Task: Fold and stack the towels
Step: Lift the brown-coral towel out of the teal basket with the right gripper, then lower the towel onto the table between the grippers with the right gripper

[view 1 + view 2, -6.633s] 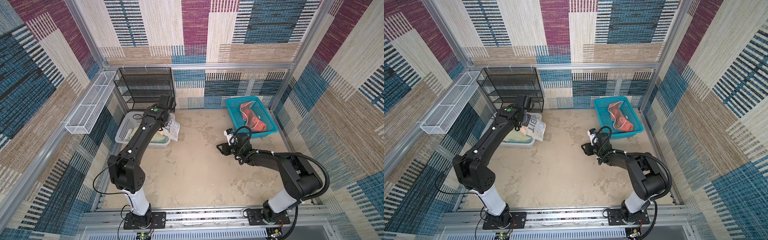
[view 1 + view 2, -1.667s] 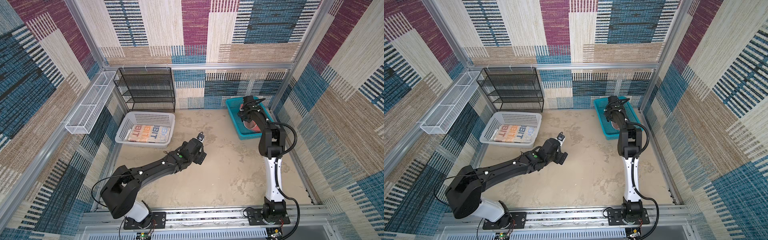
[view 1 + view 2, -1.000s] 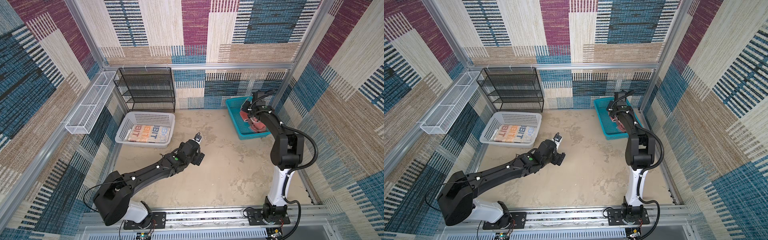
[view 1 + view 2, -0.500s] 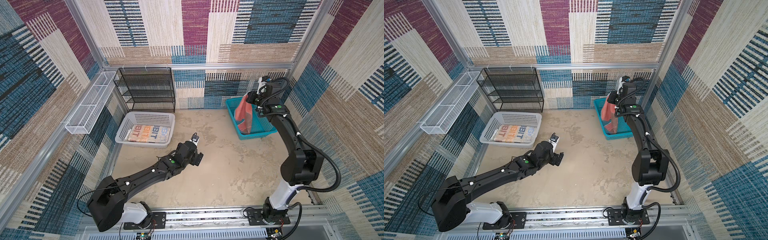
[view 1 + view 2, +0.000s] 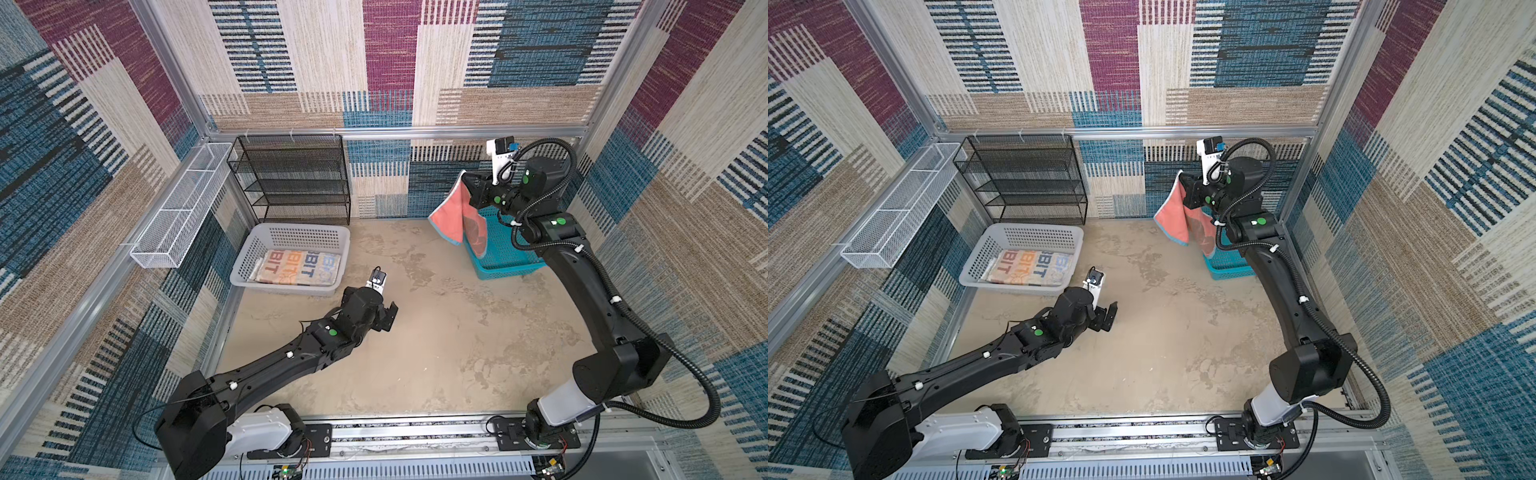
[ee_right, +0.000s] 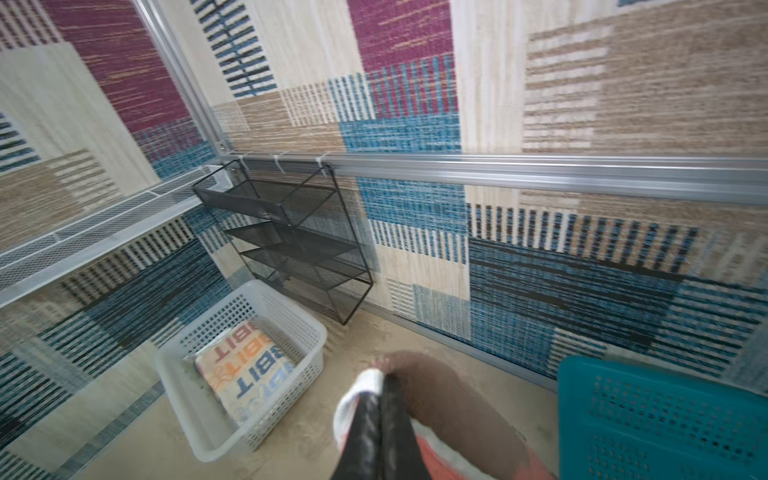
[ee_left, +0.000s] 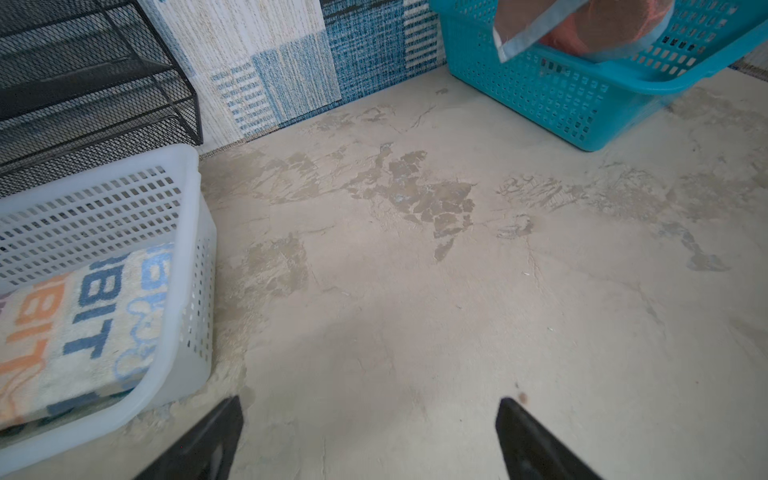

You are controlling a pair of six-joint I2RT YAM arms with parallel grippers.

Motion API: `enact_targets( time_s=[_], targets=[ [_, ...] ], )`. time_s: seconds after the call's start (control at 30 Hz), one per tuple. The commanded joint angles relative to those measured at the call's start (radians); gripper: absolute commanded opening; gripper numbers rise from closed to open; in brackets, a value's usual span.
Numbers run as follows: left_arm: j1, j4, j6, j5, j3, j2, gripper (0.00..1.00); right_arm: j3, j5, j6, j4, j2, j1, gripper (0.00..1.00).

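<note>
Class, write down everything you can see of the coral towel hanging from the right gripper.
The coral towel is a soft, limp cloth, coral-orange with pale blue edging and a darker brown patch on one face. It hangs in loose drapes, pinched near its top by the shut right gripper, above the teal basket at the back right. Whether its lower end touches the basket cannot be told.
</note>
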State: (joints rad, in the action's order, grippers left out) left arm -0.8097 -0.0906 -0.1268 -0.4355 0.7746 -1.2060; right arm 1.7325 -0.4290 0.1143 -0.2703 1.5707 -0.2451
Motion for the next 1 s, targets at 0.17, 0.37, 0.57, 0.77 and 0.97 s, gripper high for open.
enact_targets(
  time_s=[0.17,0.37,0.57,0.77,0.97],
  targets=[
    [0.003,0.037,-0.028,-0.035,-0.044,0.083,0.99,-0.121,-0.132,0.004,0.107,-0.001,-0.115,0.0],
    [0.004,0.025,-0.027,-0.037,-0.058,0.096,0.99,-0.32,-0.123,0.093,0.221,0.042,-0.145,0.0],
    [0.006,0.008,-0.02,-0.039,-0.05,0.06,0.99,-0.585,0.04,0.152,0.297,0.073,-0.144,0.0],
    [0.008,0.011,-0.007,-0.034,-0.035,-0.01,0.99,-0.861,0.209,0.184,0.369,0.033,-0.144,0.0],
    [0.009,0.081,0.009,-0.008,-0.047,-0.058,0.99,-0.968,0.297,0.164,0.341,-0.043,-0.144,0.24]
  ],
)
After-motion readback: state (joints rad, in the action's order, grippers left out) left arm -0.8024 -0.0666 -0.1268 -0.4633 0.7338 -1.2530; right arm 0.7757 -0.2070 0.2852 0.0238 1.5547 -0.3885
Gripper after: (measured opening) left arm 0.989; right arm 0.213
